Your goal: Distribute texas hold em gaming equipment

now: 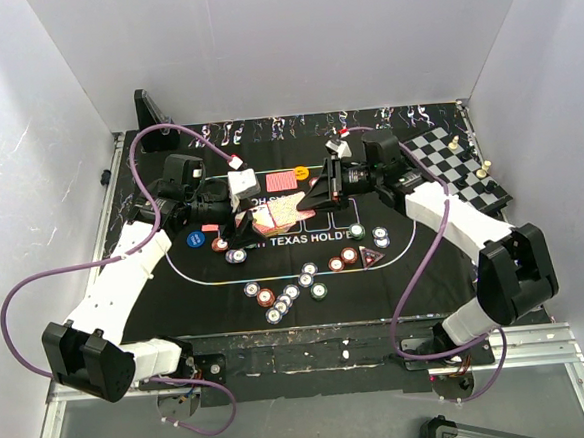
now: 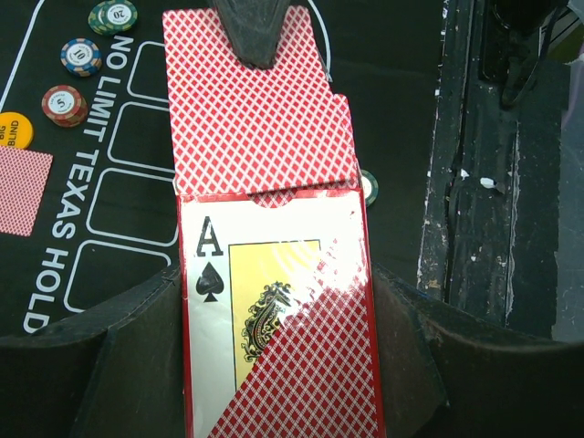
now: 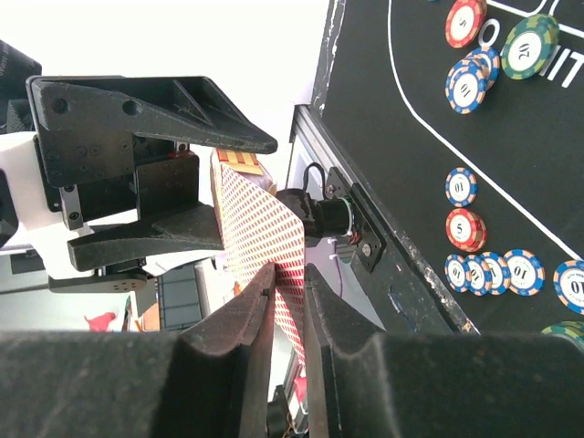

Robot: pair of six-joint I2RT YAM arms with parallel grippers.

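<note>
Both arms are stretched in from the near edge, elbows kicked out to the sides. The left arm [image 1: 126, 276] and right arm [image 1: 452, 218] have their wrists turned toward each other, so the grippers meet nose to nose. The left gripper [image 2: 269, 315] has its jaws clamped on both sides of a card box [image 2: 301, 383]. The right gripper [image 3: 287, 278] has its jaws pinched nearly together on a card [image 2: 255, 119] sticking out of that box.

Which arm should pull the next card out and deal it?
Right, probably. The right gripper pinches the red-backed card sticking out of the card box, so it can slide it free. The left gripper is busy holding that box.
</note>
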